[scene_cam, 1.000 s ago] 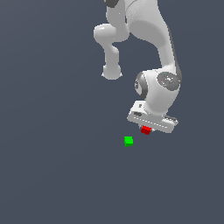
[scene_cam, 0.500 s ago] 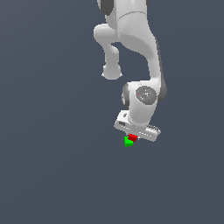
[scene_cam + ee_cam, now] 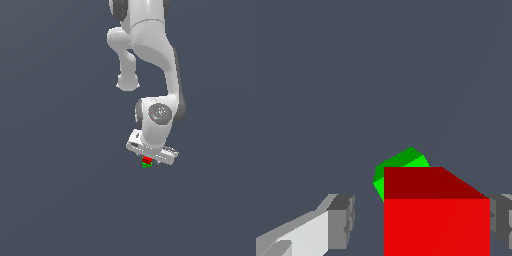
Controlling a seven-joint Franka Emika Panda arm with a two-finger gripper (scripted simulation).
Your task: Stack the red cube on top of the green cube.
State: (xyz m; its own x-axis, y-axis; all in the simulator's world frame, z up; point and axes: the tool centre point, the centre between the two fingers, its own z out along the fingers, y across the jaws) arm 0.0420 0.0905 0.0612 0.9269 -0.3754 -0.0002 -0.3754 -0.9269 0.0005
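In the exterior view the gripper [image 3: 149,159] is seen just below the middle of the frame, pointed down under the white arm [image 3: 155,60], with the red cube [image 3: 147,160] tucked right beneath it and a sliver of the green cube [image 3: 146,165] poking out under the red one. At that size the two are pretty much stacked, but whether they touch can't be made out, and nothing about the fingers can be read there. That part is only given away by the wrist view: the red cube [image 3: 436,220] sits between the fingers, and a clear strip of grey floor [image 3: 356,75] is seen between one grey pad [image 3: 342,220] and the cube's side, while the other pad [image 3: 502,220] is right against its opposite edge. So the jaws are set a bit wider than the cube, not clamped on both sides. The green cube [image 3: 403,162] is mostly covered by the red one, rotated a little relative to it, with one corner sticking out past the red edge.
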